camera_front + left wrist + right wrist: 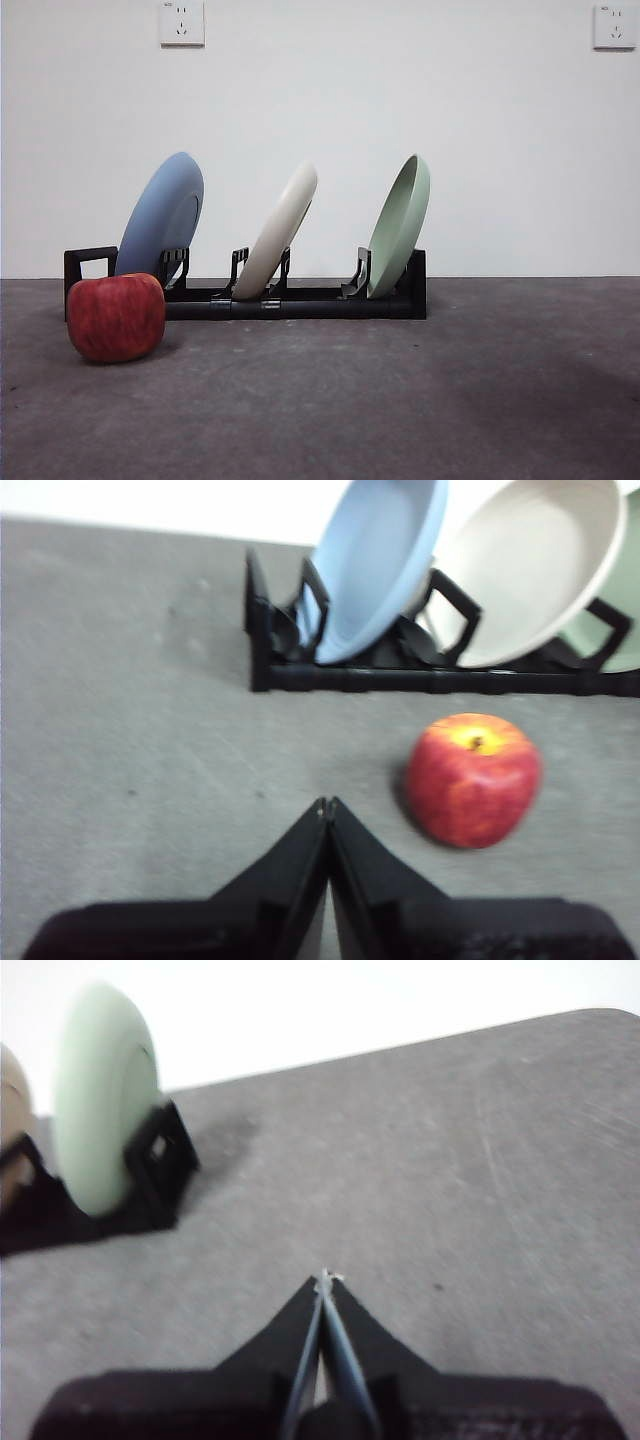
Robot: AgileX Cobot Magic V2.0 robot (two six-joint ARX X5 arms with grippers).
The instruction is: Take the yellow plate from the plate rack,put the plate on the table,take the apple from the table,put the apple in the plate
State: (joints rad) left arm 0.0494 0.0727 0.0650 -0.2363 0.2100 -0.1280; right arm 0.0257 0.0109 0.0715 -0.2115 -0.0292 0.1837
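Yellow plate point(530, 575) stands tilted in rack point(440, 675), ahead of clenched left end effector point(327, 805); right end effector point(323, 1278), clenched, farther off.

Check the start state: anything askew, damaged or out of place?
Nothing stands out. The blue plate, yellow plate and green plate lean in the plate rack; the apple sits intact on the table. Left gripper and right gripper are shut, holding nothing.
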